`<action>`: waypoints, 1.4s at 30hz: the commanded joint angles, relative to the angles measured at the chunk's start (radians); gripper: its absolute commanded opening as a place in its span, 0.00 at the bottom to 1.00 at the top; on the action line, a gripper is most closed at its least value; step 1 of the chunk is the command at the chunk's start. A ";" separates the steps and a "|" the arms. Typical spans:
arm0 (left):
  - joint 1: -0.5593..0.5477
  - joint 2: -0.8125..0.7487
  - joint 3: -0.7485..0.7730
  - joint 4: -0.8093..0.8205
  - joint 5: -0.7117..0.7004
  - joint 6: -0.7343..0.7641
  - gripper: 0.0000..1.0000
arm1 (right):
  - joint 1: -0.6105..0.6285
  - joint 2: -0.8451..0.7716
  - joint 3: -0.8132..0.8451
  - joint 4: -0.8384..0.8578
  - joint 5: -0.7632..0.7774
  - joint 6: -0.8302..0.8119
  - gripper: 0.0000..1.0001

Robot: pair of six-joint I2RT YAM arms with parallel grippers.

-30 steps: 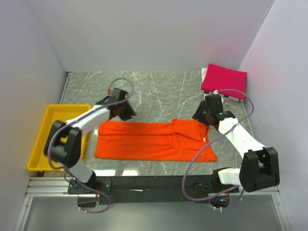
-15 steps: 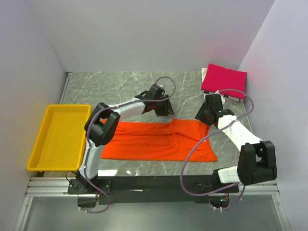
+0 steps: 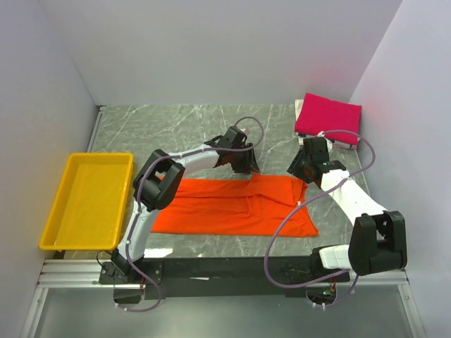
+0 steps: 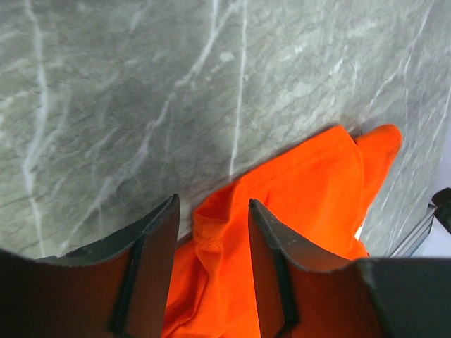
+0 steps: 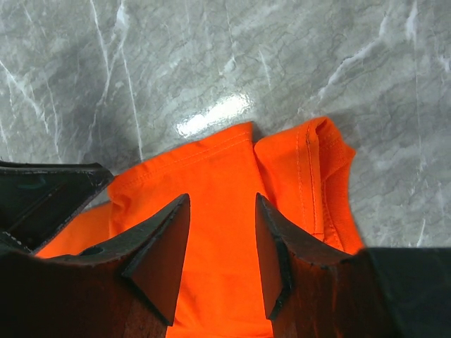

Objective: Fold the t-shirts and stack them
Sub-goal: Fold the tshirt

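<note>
Both pairs of jaws are standing apart: the left gripper [image 4: 213, 204] is straddling a raised ridge of cloth with nothing pinched, and the right gripper [image 5: 223, 201] is hovering with its fingers open over a flat orange corner. I am viewing the orange t-shirt [image 3: 232, 208] as it is lying in a long band across the near middle of the table [image 3: 183, 127], its right end doubled over itself. The pink t-shirt [image 3: 328, 116] is sitting already folded at the far right corner, well apart from the yellow tray [image 3: 88, 204] on the left. From above, I am reading both grippers as lined up along the shirt's far edge – the left near the middle of the band, the right at its far right corner. I am judging the step in hand to be the next fold of the orange shirt, with the grasp not yet made. The next move is calling for both jaws to be closing on that edge together, taking every layer, then lifting evenly – otherwise, I am expecting the band to be twisting or a layer to be slipping free.
</note>
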 commanded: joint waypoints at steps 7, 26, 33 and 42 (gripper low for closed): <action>-0.030 0.009 0.053 -0.018 0.012 0.071 0.48 | -0.016 -0.035 -0.013 0.035 0.000 -0.012 0.49; -0.039 -0.089 0.011 0.040 0.004 0.070 0.01 | -0.019 -0.032 -0.026 0.049 -0.011 -0.011 0.49; -0.047 -0.171 -0.085 0.135 0.045 0.044 0.01 | -0.023 -0.006 -0.031 0.071 -0.022 -0.011 0.50; -0.055 -0.275 -0.252 0.264 0.113 0.002 0.01 | -0.039 -0.015 -0.029 0.064 -0.022 -0.014 0.50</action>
